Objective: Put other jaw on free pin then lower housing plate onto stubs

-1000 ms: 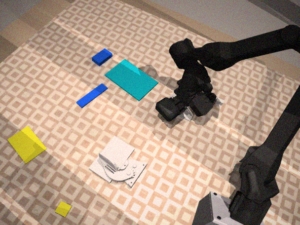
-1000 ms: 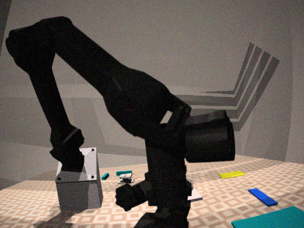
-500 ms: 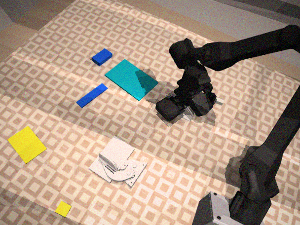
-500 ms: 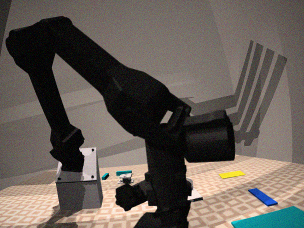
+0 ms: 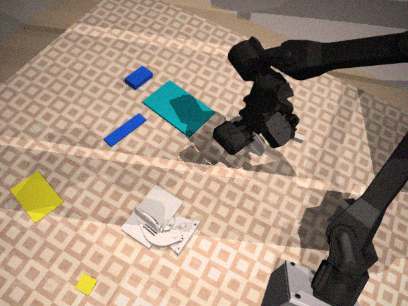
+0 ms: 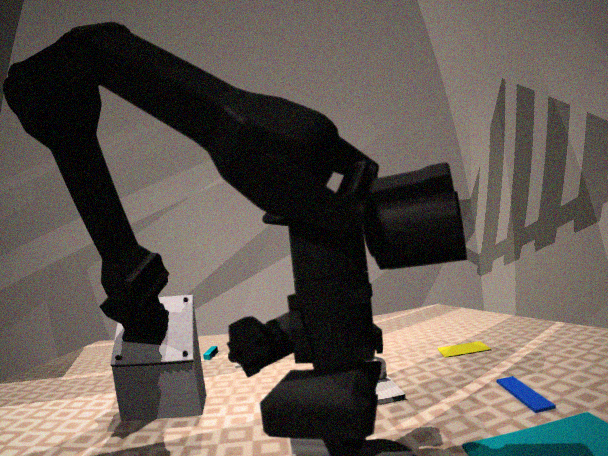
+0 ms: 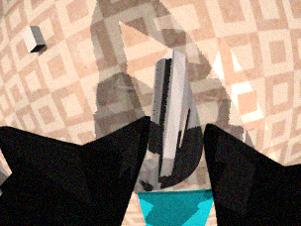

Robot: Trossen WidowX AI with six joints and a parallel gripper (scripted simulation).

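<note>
matt black, plastic-looking surfaces are seen on the arm (image 5: 335, 54) (image 6: 165, 80); a smooth, matt finish is shown by the teal plate (image 5: 168, 97) (image 6: 565, 432) and blue bar (image 5: 125, 130) (image 6: 525, 394).

teal slab (image 6: 560, 430) cut off at frame edge

The tabletop (image 5: 235, 218) (image 6: 240, 420) (image 7: 267, 30) carries a repeating pattern of cream diamonds outlined in tan and salmon-pink. The arm (image 5: 302, 57) (image 6: 280, 130) is black, as are the fingers, while its base block (image 5: 276, 285) (image 6: 160, 392) is grey with dark dots on a paler top. A large flat plate (image 5: 161, 100) (image 6: 555, 432) (image 7: 175, 207) is teal; two bars, a short one (image 5: 138, 78) and a long one (image 5: 125, 130) (image 6: 526, 394), are blue. The large square (image 5: 36, 198) (image 6: 464, 349) and the small square (image 5: 86, 284) are yellow. The assembly on the tabletop (image 5: 159, 223) (image 6: 390, 390) is white, its slab finely striped in grey.
</note>
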